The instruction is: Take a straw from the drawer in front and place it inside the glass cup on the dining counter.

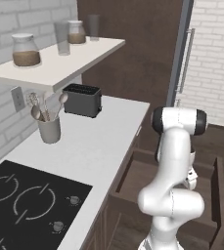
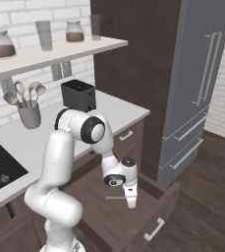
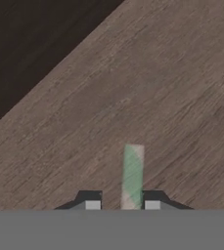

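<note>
The gripper (image 2: 131, 202) is held low in the open drawer (image 2: 155, 197), fingers (image 3: 90, 201) parted around the straw (image 3: 132, 176); a toaster (image 2: 78, 95) is seen on the desk (image 2: 119, 110).

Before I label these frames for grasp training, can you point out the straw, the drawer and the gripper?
straw (image 3: 133, 173): hand view, middle of its pale shaft between the fingertips.
drawer (image 2: 155, 229): right base view, flat front panel beside the handle.
gripper (image 2: 131, 202): right base view, between the fingertips, low over the drawer floor.

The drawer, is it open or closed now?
Open. The drawer is pulled out from under the counter, its wooden floor exposed, with the gripper lowered inside it.
</note>
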